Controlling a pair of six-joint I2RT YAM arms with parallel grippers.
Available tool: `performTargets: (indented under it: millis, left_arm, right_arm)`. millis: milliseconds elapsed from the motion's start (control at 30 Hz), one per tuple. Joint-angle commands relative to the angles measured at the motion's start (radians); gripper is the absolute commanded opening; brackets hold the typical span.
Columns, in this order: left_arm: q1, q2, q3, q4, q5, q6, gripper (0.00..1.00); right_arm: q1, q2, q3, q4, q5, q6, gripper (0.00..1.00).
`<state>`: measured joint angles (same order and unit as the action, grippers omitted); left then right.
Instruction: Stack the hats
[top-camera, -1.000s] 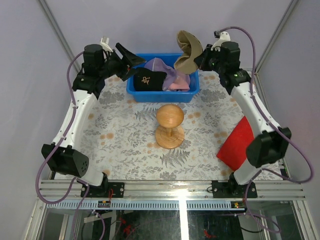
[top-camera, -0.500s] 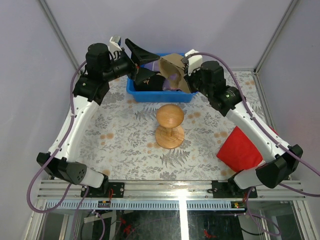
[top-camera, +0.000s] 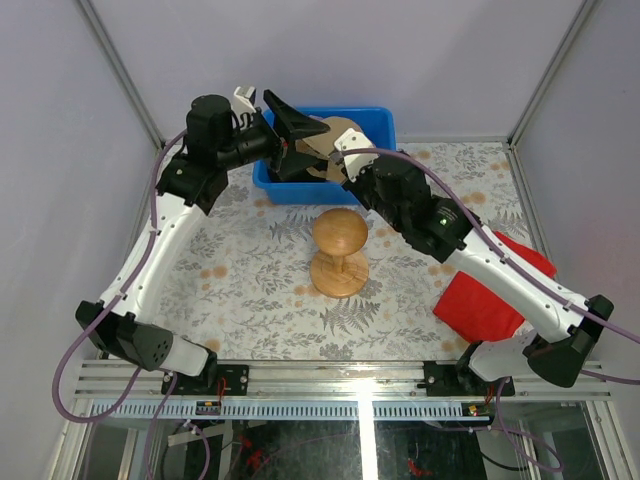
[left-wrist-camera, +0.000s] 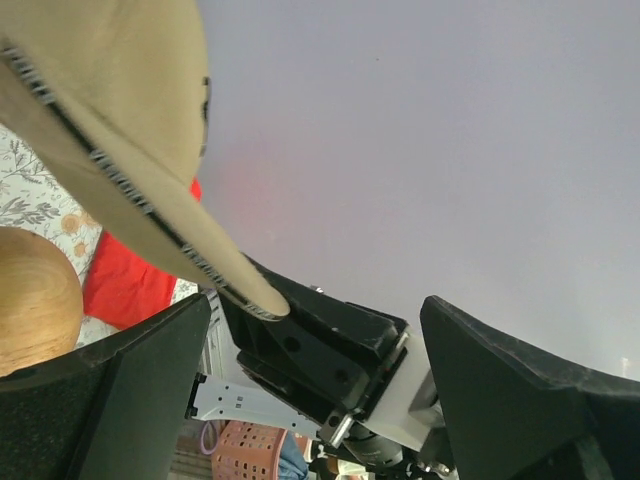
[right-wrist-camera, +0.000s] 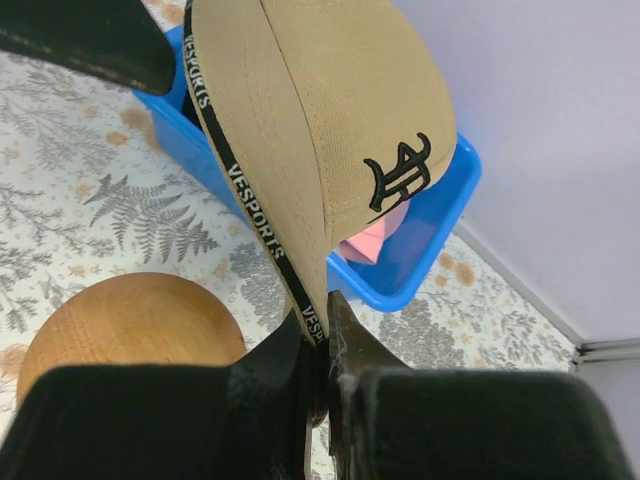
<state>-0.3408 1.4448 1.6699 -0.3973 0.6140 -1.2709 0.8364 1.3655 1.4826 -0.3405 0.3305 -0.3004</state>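
Observation:
A tan hat (right-wrist-camera: 330, 130) with a black logo hangs by its edge band in my right gripper (right-wrist-camera: 322, 345), which is shut on it. In the top view this tan hat (top-camera: 335, 140) is held over the front of the blue bin (top-camera: 375, 122). My left gripper (top-camera: 298, 140) stands wide open right beside the tan hat; in the left wrist view the tan hat (left-wrist-camera: 110, 130) is at the upper left and my left gripper (left-wrist-camera: 315, 300) has the right gripper's body and the hat's held edge between its jaws. A pink hat (right-wrist-camera: 372, 245) lies in the blue bin (right-wrist-camera: 445, 225). The arms hide the other hats.
A round wooden dome on a stand (top-camera: 340, 235) is in the middle of the floral table, just in front of the bin; the same dome (right-wrist-camera: 130, 330) lies below the held hat. A flat red cloth (top-camera: 490, 290) lies at the right edge under the right arm.
My right arm has swung left and nearer with the tan hat, from the bin's back right to its front. The left gripper opened wider and moved right to the hat.

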Motion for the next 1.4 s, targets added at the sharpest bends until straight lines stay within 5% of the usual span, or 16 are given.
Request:
performTargets:
  millis: [0,267,533,600,667,733,867,900,967,1167,1367]
  left_arm:
    - [-0.003,-0.041,-0.016,0.004,0.037,0.005,0.87]
    - [-0.003,-0.07,-0.123,0.059,0.015,-0.019,0.88]
    - [-0.005,0.015,-0.048,0.09,0.005,-0.011,0.85]
    - [-0.007,0.024,-0.052,0.09,-0.003,-0.004,0.64]
    - [-0.007,0.026,-0.061,0.085,-0.021,0.007,0.28]
    - [-0.007,0.023,-0.071,0.081,-0.036,0.019,0.03]
    - [-0.009,-0.006,-0.119,0.137,-0.084,0.031,0.0]
    - [-0.009,-0.016,-0.139,0.168,-0.1,0.031,0.0]
    - [-0.009,-0.041,-0.184,0.256,-0.133,0.03,0.0]
    - [-0.007,-0.072,-0.266,0.419,-0.23,0.063,0.0]
    - [-0.009,-0.107,-0.369,0.681,-0.293,0.072,0.0]
  right_arm:
    - [0.02,-0.044,0.008,0.102,0.138,-0.067,0.0]
    - [0.062,-0.065,0.035,0.093,0.14,-0.086,0.0]
    - [0.146,-0.09,-0.003,0.065,0.183,-0.097,0.0]
    - [0.153,-0.101,-0.014,0.068,0.187,-0.091,0.0]
    - [0.155,-0.11,-0.023,0.067,0.194,-0.087,0.0]
    - [0.155,-0.118,-0.036,0.07,0.209,-0.082,0.0]
    - [0.154,-0.141,-0.073,0.094,0.251,-0.062,0.0]
    - [0.154,-0.145,-0.074,0.094,0.255,-0.047,0.11]
    - [0.153,-0.16,-0.073,0.099,0.268,0.016,0.5]
    - [0.154,-0.261,-0.091,0.096,0.246,0.305,0.71]
    - [0.152,-0.329,-0.056,0.005,0.157,0.74,0.68]
